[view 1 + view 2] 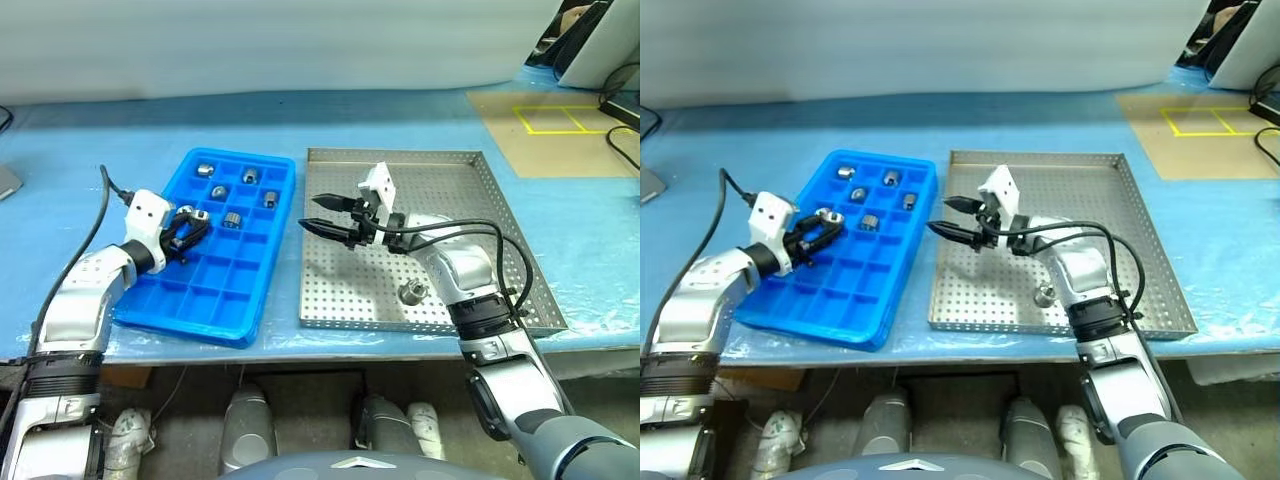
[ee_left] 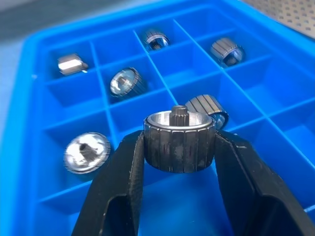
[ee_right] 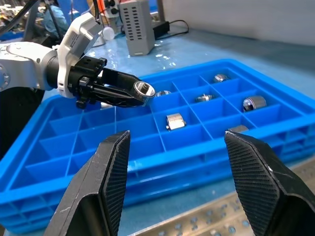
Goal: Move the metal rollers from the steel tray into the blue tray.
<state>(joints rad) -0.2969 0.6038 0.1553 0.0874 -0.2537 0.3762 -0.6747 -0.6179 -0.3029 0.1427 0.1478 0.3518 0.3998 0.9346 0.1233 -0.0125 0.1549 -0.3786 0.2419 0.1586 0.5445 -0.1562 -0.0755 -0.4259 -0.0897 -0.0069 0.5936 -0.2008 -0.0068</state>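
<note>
Bright blue plastic marks our landmark: the blue tray [image 1: 215,255] lies on the worktop [image 1: 90,150], which is covered in pale blue sheeting, and we place everything else against it. Just beside the blue tray, on the side of our right arm, sits the steel tray [image 1: 480,190] with its perforated floor.

Our left pincer [image 1: 192,222] hangs over the blue tray, near the edge on our left arm's side, clamped on one metal roller [image 2: 179,140]. In the left wrist view the two black fingers [image 2: 115,191] press on the roller's ribbed sides, and its open end with a small centre stub faces up. We cannot tell whether the held roller touches the tray's ridges.

Six more metal rollers [image 1: 231,195] lie in the blue tray's compartments at the end far from us, each in its own square, some tipped on their sides.

Our right pincer [image 1: 316,215] hovers above the steel tray's edge nearest the blue tray, pointing toward the blue tray. Its jaws stand apart with nothing between them.

One lone roller [image 1: 411,292] rests upright on the steel tray's floor, well apart from the blue tray and close beside our right forearm.
</note>
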